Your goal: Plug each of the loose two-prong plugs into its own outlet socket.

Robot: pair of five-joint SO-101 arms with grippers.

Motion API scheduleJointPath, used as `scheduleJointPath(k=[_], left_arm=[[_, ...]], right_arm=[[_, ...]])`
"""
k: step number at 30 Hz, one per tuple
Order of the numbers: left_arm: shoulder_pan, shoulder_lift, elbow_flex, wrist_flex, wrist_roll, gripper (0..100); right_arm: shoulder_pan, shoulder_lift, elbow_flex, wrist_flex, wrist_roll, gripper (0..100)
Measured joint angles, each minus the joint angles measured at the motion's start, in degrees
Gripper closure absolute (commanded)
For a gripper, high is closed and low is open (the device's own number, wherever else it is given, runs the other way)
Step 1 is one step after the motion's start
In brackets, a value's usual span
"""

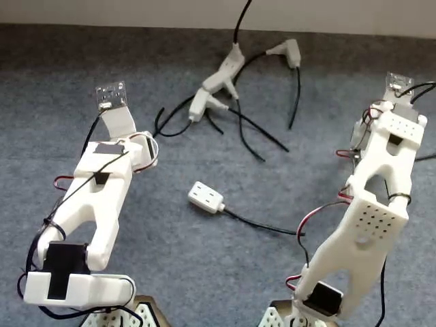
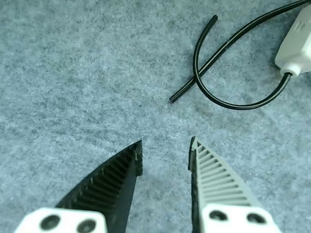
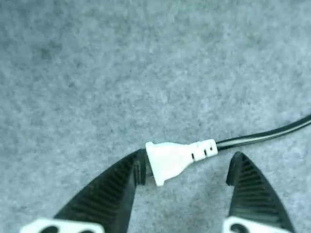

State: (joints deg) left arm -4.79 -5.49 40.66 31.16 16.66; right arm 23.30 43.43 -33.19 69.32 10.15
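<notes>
A white outlet socket (image 1: 206, 197) lies mid-table with its black cord running toward the right arm. Further back lie more white plug and socket bodies (image 1: 218, 80), (image 1: 201, 103) and an angled plug (image 1: 286, 52), all on black cords. My right gripper (image 3: 189, 158) is open at the table's right rear (image 1: 398, 85), its fingers straddling a white two-prong plug (image 3: 177, 156) that lies flat on the carpet, close to one black finger (image 3: 127, 177). My left gripper (image 2: 166, 145) is open over bare carpet at the left rear (image 1: 112, 102). A looped black cable (image 2: 214, 73) and a white plug body (image 2: 297, 46) lie beyond it.
Grey carpet (image 1: 170, 272) covers the table. Black cords (image 1: 255, 133) cross and tangle at the back centre. Both arm bases stand at the front edge, with open carpet between them around the outlet socket.
</notes>
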Motion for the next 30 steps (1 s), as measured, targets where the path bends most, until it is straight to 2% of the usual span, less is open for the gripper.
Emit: scheduleJointPath(k=[4, 8, 14, 19, 23, 30], left_arm=[[0.00, -0.18, 0.35, -0.97, 0.00, 83], [0.00, -0.26, 0.35, -1.23, 0.00, 83], [0.00, -0.26, 0.35, -1.23, 0.00, 83], [0.00, -0.26, 0.35, -1.23, 0.00, 83], [0.00, -0.26, 0.35, -1.23, 0.00, 83], [0.00, -0.26, 0.35, -1.32, 0.00, 83]], right_arm=[[0.35, 0.00, 0.00, 0.62, -1.41, 73.1], [1.76, 0.00, 0.00, 0.70, -7.03, 74.1], [2.37, 0.00, 0.26, 0.70, -15.47, 86.0], [2.37, 0.00, 0.26, 0.79, -19.52, 91.4], [2.64, 0.00, 0.26, 0.79, -20.92, 98.4], [2.90, -0.35, -0.79, 1.14, -21.10, 99.0]])
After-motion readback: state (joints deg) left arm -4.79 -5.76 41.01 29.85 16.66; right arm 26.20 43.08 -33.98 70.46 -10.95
